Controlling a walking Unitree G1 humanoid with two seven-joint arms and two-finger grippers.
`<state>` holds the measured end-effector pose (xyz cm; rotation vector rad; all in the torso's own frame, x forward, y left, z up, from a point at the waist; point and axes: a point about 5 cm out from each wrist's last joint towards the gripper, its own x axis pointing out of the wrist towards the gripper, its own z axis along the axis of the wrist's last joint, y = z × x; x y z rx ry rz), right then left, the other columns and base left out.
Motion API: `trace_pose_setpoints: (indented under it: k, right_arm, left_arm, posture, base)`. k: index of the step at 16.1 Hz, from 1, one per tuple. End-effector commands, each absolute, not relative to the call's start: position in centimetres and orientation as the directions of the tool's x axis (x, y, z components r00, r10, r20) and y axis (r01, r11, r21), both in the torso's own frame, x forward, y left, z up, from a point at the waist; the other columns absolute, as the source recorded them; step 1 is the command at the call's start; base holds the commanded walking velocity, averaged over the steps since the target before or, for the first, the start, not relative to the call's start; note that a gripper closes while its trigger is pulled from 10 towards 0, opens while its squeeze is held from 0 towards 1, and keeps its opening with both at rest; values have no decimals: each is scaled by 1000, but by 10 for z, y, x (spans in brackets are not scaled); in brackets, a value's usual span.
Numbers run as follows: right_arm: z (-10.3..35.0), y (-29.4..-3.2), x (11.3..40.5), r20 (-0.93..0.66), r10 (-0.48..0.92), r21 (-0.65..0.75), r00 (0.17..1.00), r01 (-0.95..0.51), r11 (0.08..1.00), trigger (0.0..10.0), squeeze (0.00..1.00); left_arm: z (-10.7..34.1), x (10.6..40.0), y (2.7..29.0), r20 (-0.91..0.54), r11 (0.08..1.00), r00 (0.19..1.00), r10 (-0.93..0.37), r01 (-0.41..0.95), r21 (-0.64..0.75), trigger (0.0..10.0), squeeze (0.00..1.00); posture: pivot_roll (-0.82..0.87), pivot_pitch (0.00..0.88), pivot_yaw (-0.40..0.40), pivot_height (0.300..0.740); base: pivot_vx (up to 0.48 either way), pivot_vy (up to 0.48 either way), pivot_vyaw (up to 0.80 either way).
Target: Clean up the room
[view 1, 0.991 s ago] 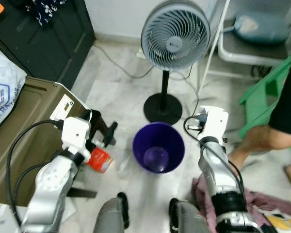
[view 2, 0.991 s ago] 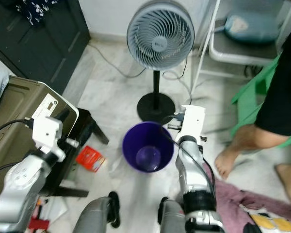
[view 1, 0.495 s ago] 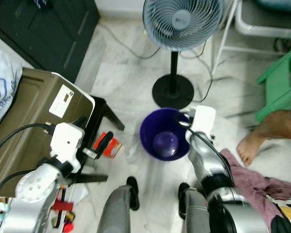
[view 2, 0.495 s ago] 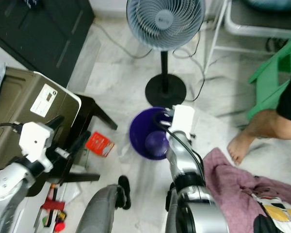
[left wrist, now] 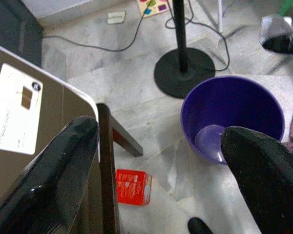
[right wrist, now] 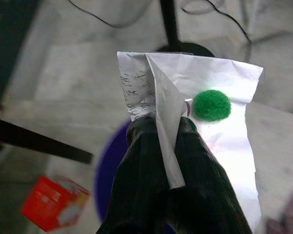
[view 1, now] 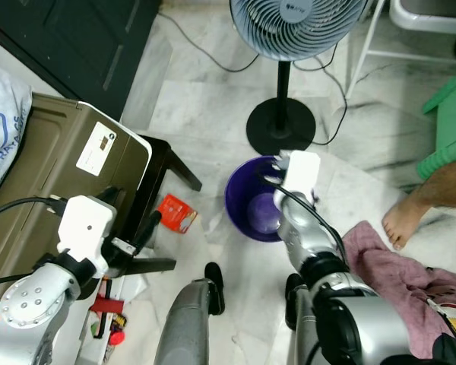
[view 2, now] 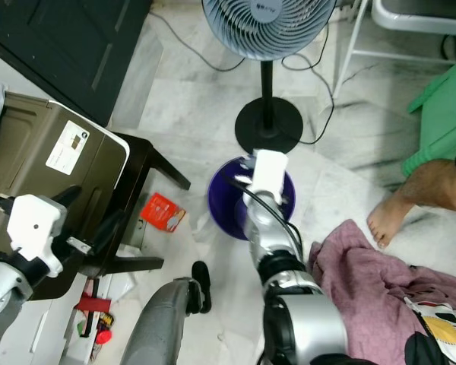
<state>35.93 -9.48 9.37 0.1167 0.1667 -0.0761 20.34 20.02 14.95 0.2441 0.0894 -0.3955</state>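
A purple bin point(view 1: 252, 209) stands on the marble floor in front of a fan's black base point(view 1: 281, 129). My right arm's white wrist point(view 1: 300, 169) hangs over the bin's far rim. In the right wrist view, my right gripper point(right wrist: 163, 124) is shut on a crumpled white paper point(right wrist: 219, 131) with handwriting and a green dot, the bin point(right wrist: 107, 195) below it. My left gripper point(view 1: 129, 213) is open and empty beside the brown box, left of a red carton point(view 1: 177, 215) lying on the floor.
A brown box point(view 1: 61, 167) and a black stool leg point(view 1: 175, 163) stand at the left. A pink cloth point(view 1: 395, 266) lies at the right beside a person's bare foot point(view 1: 406, 220). A green chair point(view 1: 450, 125) and fan cables point(view 1: 213, 57) lie farther back.
The camera has tilted down and the scene has shifted. My right wrist has moved from the bin's right side to over its far rim. My left arm sits lower in view.
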Motion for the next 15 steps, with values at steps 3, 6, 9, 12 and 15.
trace_pose_setpoints:
  k: [3,6,9,12,15]
  right_arm:
    - [92,-71,355,-169,3,145,986,22,989,10000,0]
    - [87,-65,352,-172,14,144,985,11,990,10000,0]
    - [85,-69,350,-170,6,170,985,23,985,10000,1000]
    - [84,-72,351,-166,3,169,986,25,985,10000,1000]
    - [82,-73,350,-166,7,161,986,20,987,10000,1000]
  left_arm:
    - [147,198,209,-179,901,926,-334,369,229,10000,0]
    - [147,198,206,-186,900,922,-338,375,221,10000,0]
    - [145,199,207,-191,901,922,-335,373,219,10000,0]
    - [143,199,207,-197,905,923,-329,368,213,10000,0]
    - [136,198,212,-215,911,927,-306,351,216,10000,0]
  posture:
    - [323,461,232,740]
    - [322,458,234,740]
    - [313,455,233,740]
    - [306,454,230,740]
    - [293,448,225,740]
  base:
    - [0,0,0]
    - [0,0,0]
    - [0,0,0]
    - [0,0,0]
    - [0,0,0]
